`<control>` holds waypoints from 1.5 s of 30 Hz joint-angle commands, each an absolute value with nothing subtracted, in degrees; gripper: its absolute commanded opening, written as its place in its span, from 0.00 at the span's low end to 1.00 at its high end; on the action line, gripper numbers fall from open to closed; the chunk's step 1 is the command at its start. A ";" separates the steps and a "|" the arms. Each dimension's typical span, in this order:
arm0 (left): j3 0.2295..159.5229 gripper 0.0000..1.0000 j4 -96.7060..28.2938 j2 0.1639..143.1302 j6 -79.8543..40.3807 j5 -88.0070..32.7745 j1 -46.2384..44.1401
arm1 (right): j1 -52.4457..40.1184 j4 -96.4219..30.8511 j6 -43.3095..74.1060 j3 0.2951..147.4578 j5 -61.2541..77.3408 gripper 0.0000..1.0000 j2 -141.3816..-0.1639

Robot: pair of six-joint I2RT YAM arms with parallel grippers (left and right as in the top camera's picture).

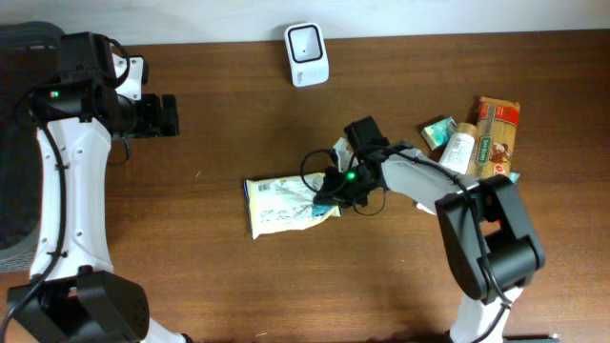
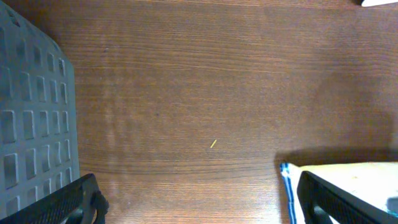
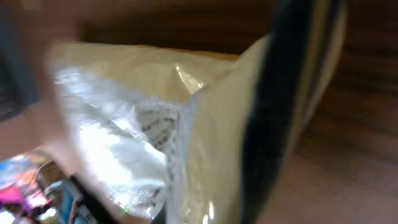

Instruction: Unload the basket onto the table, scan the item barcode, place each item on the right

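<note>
Remote operator's view: the right arm (image 1: 419, 181) reaches in to mid-desk, its right jaws closed on the right edge of a pale bag (image 1: 281, 205). The bag is held up off the brown desk (image 1: 191, 267), its long side running left to right. A green light glows on the wrist just beside the grip.

From the right wrist camera the bag (image 3: 205, 143) fills nearly the whole frame. I see a crinkled, shiny patch with printing near the centre and a dark stripe down the right side. All of it is too blurred for me to read.

The white scanner (image 1: 306, 54) stands at the far edge of the desk, well apart from the bag.

The left arm (image 1: 57, 191) sits at the far left corner, its left jaws wide open, holding nothing and pointing right. Its wrist camera shows a black finger (image 2: 74, 202) in each bottom corner with bare wood between them. A grey crate (image 2: 31, 112) is on the left of that view, and a blue-edged corner of the bag (image 2: 360, 171) lies near the right finger.

On the right side of the desk, a pasta pack (image 1: 498, 133), a bottle (image 1: 459, 151) and a green packet (image 1: 438, 129) lie clustered together.
</note>
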State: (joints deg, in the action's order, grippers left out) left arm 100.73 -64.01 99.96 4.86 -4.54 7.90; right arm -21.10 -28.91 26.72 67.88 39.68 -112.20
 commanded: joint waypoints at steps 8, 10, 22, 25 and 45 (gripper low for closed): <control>101.21 0.99 -63.99 99.39 4.32 -5.17 8.01 | -8.16 -32.16 23.77 71.66 56.23 0.04 -82.39; 101.21 0.99 -63.96 99.39 4.32 -5.17 8.01 | -8.12 -32.14 23.09 71.70 56.60 0.04 -81.19; 101.21 0.99 -63.99 99.39 4.32 -5.17 8.01 | -16.86 -62.41 7.64 114.39 16.99 0.04 -98.04; 101.21 0.99 -63.99 99.39 4.32 -5.15 8.01 | -21.02 -58.24 3.53 120.55 -4.82 0.04 -106.17; 101.21 0.99 -63.99 99.39 4.32 -5.17 8.01 | -28.08 -7.46 -47.18 120.53 -39.75 0.04 -133.23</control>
State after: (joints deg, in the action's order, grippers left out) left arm 100.73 -64.01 99.96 4.86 -4.56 7.90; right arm -27.86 -8.12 -46.89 119.13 -37.76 -133.45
